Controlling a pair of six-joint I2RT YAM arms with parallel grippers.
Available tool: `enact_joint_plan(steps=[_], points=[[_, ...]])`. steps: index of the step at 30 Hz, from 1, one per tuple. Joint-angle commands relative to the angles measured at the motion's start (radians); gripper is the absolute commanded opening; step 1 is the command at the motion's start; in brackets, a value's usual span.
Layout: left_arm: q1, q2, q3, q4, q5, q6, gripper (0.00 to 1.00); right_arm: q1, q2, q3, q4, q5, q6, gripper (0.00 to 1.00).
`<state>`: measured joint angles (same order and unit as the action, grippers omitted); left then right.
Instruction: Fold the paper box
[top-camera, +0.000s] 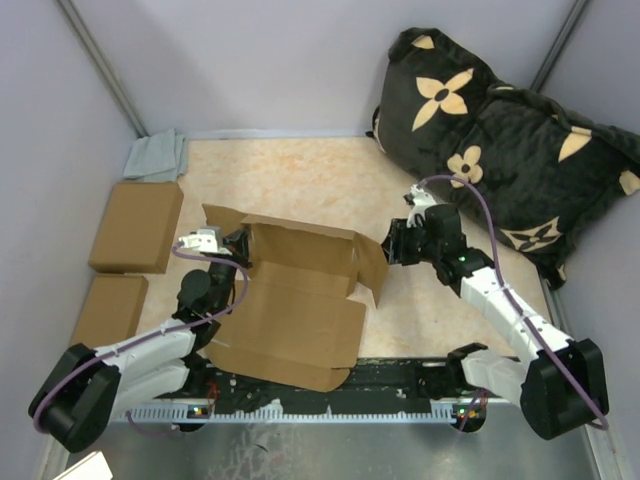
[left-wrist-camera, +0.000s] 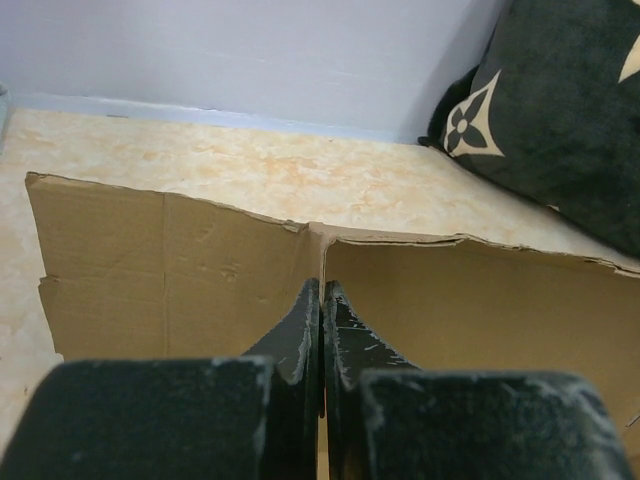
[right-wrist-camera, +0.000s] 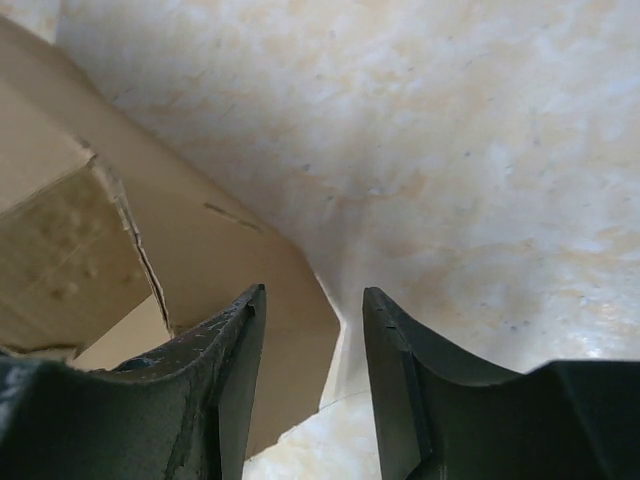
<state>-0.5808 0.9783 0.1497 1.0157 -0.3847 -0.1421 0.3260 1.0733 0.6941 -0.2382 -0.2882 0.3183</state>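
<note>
Folding up the side walls looks to be the step in hand. The paper box (top-camera: 290, 320) lies left of centre in the top view, its broad panel flat on the table (top-camera: 300, 170) and a wall standing along its upper edge. The left gripper (top-camera: 236, 246), at that wall's left end, has its jaws pressed together, seemingly pinching thin card edge-on; it should hold firm at the crease. The right gripper (top-camera: 392, 246), jaws apart and empty, sits just beside the right flap (top-camera: 372, 268) and should push it inward squarely. The box's long axis appears to run from left to right of the frame, slightly tilted, with the hollow facing up.
</note>
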Motion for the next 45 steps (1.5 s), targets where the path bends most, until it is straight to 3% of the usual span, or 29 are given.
enact_joint_plan(steps=[1,11,27,34,40,45], points=[[-0.011,0.003,0.02,-0.005,-0.011,-0.009,0.0,0.062,-0.033,0.035,-0.037,-0.025,0.005,0.45],[-0.016,0.02,0.016,0.002,-0.024,0.014,0.0,0.105,-0.102,0.002,-0.081,-0.062,0.013,0.46],[-0.016,0.223,-0.163,0.568,-0.025,0.217,0.0,0.128,-0.086,-0.029,-0.037,-0.206,0.0,0.49],[-0.016,0.344,-0.18,0.765,0.015,0.218,0.0,0.258,-0.097,-0.061,0.048,-0.101,-0.006,0.5],[-0.016,0.356,-0.179,0.773,0.038,0.191,0.0,0.286,-0.072,-0.076,0.137,0.022,-0.029,0.51],[-0.016,0.344,-0.183,0.767,0.044,0.193,0.0,0.288,-0.051,-0.075,0.216,0.01,-0.046,0.51]])
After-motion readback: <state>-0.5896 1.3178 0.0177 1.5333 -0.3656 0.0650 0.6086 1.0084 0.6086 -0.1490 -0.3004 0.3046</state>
